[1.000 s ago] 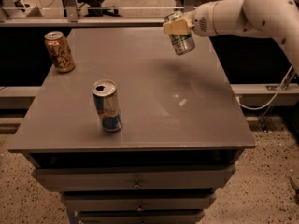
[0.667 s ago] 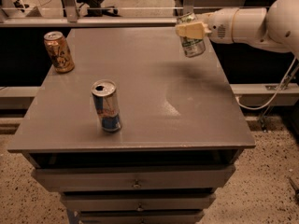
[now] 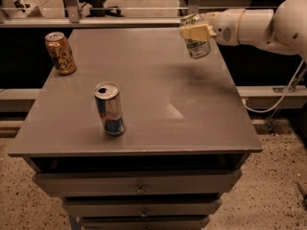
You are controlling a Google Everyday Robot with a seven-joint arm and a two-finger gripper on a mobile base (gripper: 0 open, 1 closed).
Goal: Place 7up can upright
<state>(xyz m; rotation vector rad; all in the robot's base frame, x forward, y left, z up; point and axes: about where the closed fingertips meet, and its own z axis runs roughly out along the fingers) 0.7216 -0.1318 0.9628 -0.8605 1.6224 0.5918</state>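
The gripper (image 3: 194, 31) is clamped on the round, shiny metal 7up can (image 3: 199, 48), held almost upright. Below the gripper lies the flat, smooth grey surface (image 3: 192, 109).

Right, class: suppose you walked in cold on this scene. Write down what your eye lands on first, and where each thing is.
First, the white arm reaching in from the right, its gripper shut on the 7up can, held slightly tilted above the grey table's far right part. Then two cans upright on the table: the orange-gold can at the far left corner, the blue-and-silver can nearer the front, left of centre.
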